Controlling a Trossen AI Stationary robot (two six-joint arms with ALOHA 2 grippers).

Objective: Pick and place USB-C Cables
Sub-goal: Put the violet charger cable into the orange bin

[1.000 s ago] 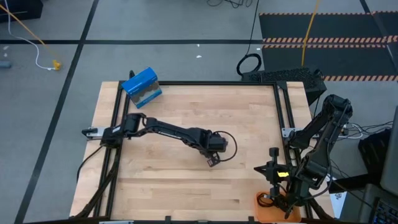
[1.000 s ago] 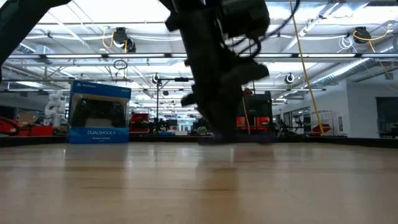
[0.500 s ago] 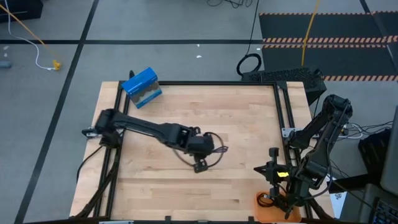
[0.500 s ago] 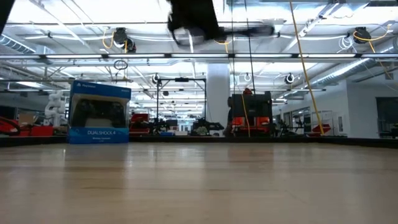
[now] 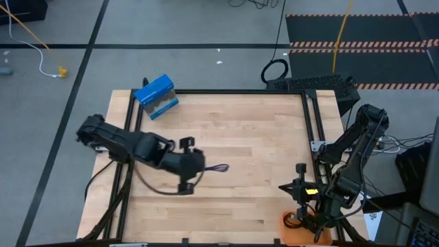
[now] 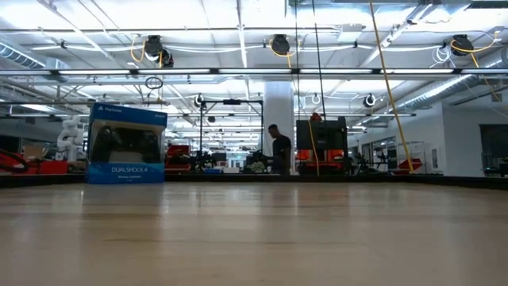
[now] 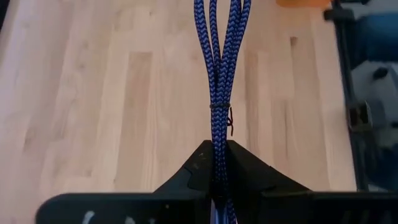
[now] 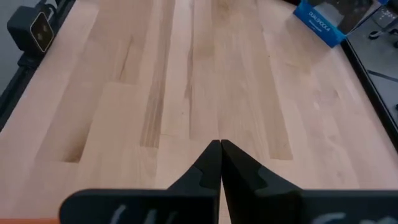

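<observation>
My left gripper (image 5: 204, 167) (image 7: 217, 163) hangs over the table's left middle, shut on the purple-blue USB-C cable (image 5: 218, 168) (image 7: 219, 56). That cable is a braided bundle of several strands bound by a thin tie (image 7: 219, 106). It sticks out past the fingertips toward the table's right. My right gripper (image 5: 300, 171) (image 8: 220, 144) waits shut by the table's near right corner and holds nothing. The two black coils do not show plainly in any view. My left gripper pinches the purple-blue cable's bundled end (image 7: 217, 146) between its two fingers, several strands together. The bundle runs straight on along the fingers, with the tie just ahead of the tips. It is lifted clear of the table and slants steeply down.
A blue DualShock 4 box (image 5: 156, 96) (image 6: 127, 143) stands at the far left corner. An orange container (image 5: 293, 221) (image 7: 303, 2) sits at the near right edge under my right arm. A black hoop of cable (image 5: 275, 70) lies on the floor beyond the table. Bare wood spans the middle.
My left arm rose from the table's middle, leaving the low view, and drew back toward the left edge. It stayed shut on the purple-blue cable, which came up off the wood with it.
</observation>
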